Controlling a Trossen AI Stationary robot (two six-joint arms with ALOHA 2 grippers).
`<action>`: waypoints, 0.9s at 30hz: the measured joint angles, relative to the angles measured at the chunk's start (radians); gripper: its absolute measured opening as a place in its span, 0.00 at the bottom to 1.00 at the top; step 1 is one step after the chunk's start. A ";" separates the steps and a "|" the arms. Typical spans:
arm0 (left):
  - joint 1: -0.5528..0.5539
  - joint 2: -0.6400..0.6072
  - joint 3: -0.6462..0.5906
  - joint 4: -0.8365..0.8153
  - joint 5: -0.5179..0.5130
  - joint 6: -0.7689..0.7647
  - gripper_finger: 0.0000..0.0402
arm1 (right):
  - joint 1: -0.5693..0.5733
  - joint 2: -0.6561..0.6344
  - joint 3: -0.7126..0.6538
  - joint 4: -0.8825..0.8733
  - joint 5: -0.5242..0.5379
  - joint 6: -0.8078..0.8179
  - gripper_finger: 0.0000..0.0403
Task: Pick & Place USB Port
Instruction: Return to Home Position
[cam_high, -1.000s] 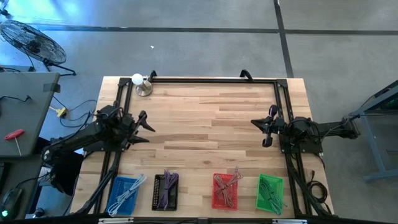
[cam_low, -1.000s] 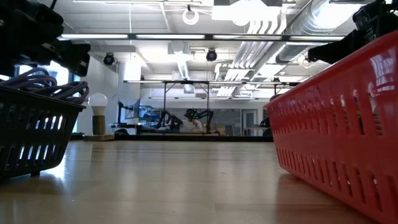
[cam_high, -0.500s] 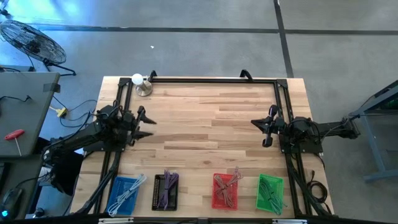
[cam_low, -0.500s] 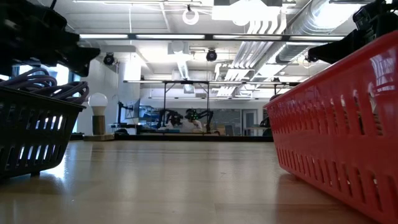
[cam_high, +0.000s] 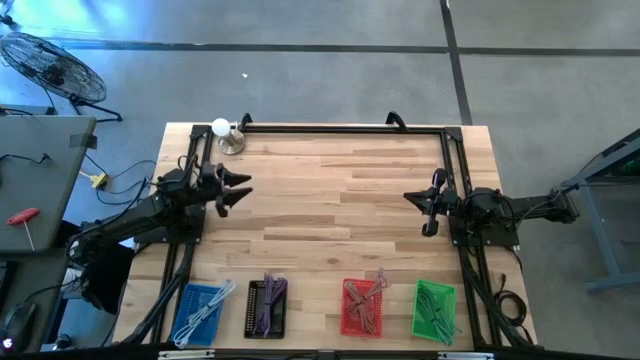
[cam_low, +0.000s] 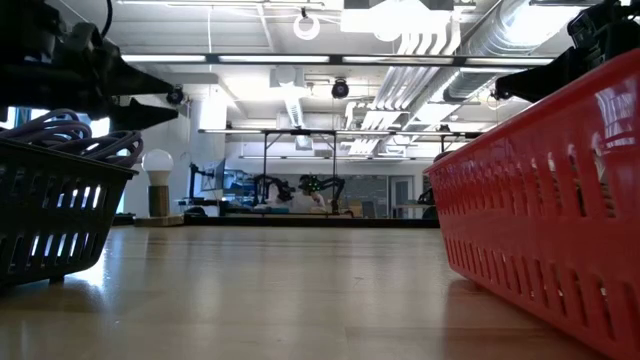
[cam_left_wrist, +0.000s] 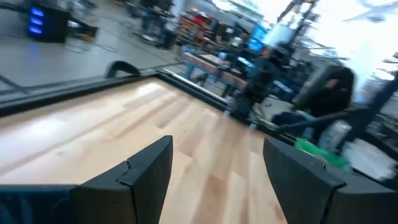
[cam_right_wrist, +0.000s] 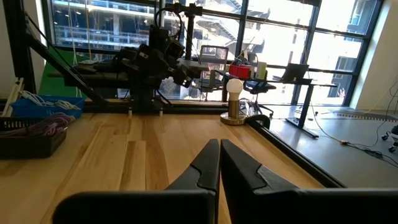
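The left arm reaches in over the left edge of the desk (cam_high: 330, 205). The left hand (cam_high: 238, 190) is held above the wood and points toward the centre, with its fingers apart and empty. A lamp (cam_high: 224, 133) stands at the far left corner.

Four bins line the near edge:
- blue bin (cam_high: 192, 298) with the white cable (cam_high: 207, 312)
- black bin (cam_high: 253, 310) with the purple cable (cam_high: 269, 300)
- red bin (cam_high: 347, 318) with the pink cable (cam_high: 363, 300)
- green bin (cam_high: 422, 322) with the green cable (cam_high: 438, 310)

Bare wood spans the middle. The right arm lies folded at the right edge. The right hand (cam_high: 425, 207) points inward, with its fingers pressed together and empty.
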 joint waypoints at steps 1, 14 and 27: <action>0.000 0.000 0.000 0.001 -0.026 0.007 0.61 | 0.000 0.000 0.000 0.000 0.000 0.000 0.01; -0.094 -0.012 0.020 -0.061 -0.056 0.020 0.61 | 0.000 0.000 0.000 0.000 0.000 0.000 0.02; -0.464 -0.012 0.021 -0.077 -0.314 0.082 0.61 | 0.000 0.000 0.000 0.001 -0.001 0.000 0.02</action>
